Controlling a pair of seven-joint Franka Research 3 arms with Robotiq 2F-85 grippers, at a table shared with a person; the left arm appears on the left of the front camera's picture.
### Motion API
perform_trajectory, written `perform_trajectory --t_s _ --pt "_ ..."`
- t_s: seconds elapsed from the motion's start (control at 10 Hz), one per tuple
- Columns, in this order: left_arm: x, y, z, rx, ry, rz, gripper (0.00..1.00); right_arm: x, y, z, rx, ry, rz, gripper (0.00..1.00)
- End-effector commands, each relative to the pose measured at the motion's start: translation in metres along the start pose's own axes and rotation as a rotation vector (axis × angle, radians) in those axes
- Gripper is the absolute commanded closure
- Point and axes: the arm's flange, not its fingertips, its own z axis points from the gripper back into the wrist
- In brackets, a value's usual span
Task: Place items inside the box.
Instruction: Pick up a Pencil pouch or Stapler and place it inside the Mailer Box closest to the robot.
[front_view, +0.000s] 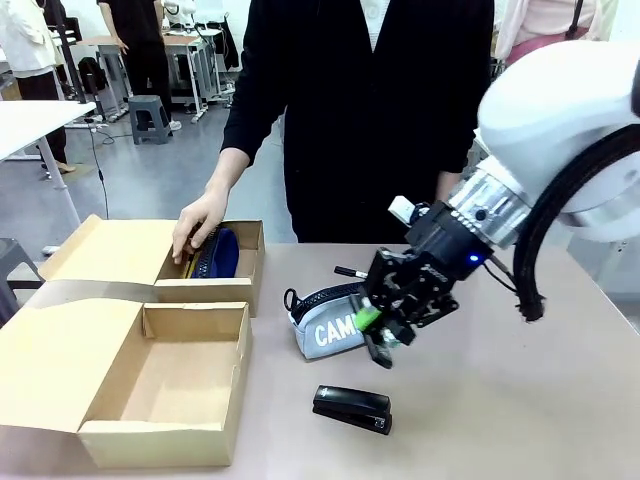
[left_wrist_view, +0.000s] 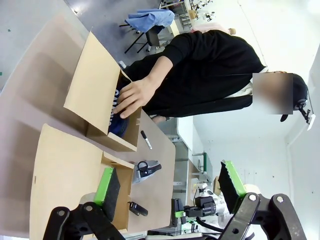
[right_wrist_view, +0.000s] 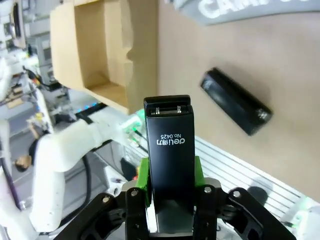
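Observation:
My right gripper (front_view: 382, 330) hangs well above the table, shut on a black stapler (right_wrist_view: 169, 145) printed "deli". It is higher than the grey "CAMPUS" pencil case (front_view: 325, 325), which lies mid-table. A second black stapler (front_view: 352, 408) lies on the table in front of the case. A thin black marker pen (front_view: 352, 271) rests behind the case. The person's hand (front_view: 200, 230) presses a navy pouch (front_view: 222, 252) into the far cardboard box (front_view: 250, 290). My left gripper (left_wrist_view: 167, 167) is open, high above the boxes, with nothing between its green pads (left_wrist_view: 106, 184).
A second open cardboard box (front_view: 165, 425) stands at the near left, its flap spread to the left. The person stands at the far edge, behind the far box. Bare tabletop (front_view: 520, 400) lies to the right of the staplers.

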Motion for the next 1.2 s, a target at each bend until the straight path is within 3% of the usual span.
perform_trajectory --t_s 0.0,0.3,0.5,0.6,0.7,0.8,0.9,1.1 --pt "-0.001 -0.001 0.000 -0.022 -0.007 -0.018 0.00 0.011 0.086 -0.036 0.102 -0.041 -0.151 0.63" --pt "-0.001 -0.001 0.000 -0.022 -0.007 -0.018 0.00 0.036 0.163 -0.110 -0.032 -0.089 -0.211 0.63" --pt "-0.001 -0.001 0.000 -0.022 -0.007 -0.018 0.00 0.046 0.205 -0.166 -0.120 0.048 -0.124 0.63" --pt "-0.001 -0.001 0.000 -0.022 -0.007 -0.018 0.00 0.047 0.215 -0.187 -0.162 0.032 -0.125 0.63" --pt "-0.001 -0.001 0.000 -0.022 -0.007 -0.018 0.00 0.052 0.218 -0.202 -0.214 -0.055 -0.165 0.63" --pt "-0.001 -0.001 0.000 -0.022 -0.007 -0.018 0.00 0.055 0.217 -0.213 -0.283 -0.018 -0.127 0.63" --pt "-0.001 -0.001 0.000 -0.022 -0.007 -0.018 0.00 0.037 0.185 -0.198 -0.159 0.019 -0.119 0.63" --pt "-0.001 -0.001 0.000 -0.022 -0.007 -0.018 0.00 0.044 0.188 -0.216 -0.222 0.003 -0.113 0.63"
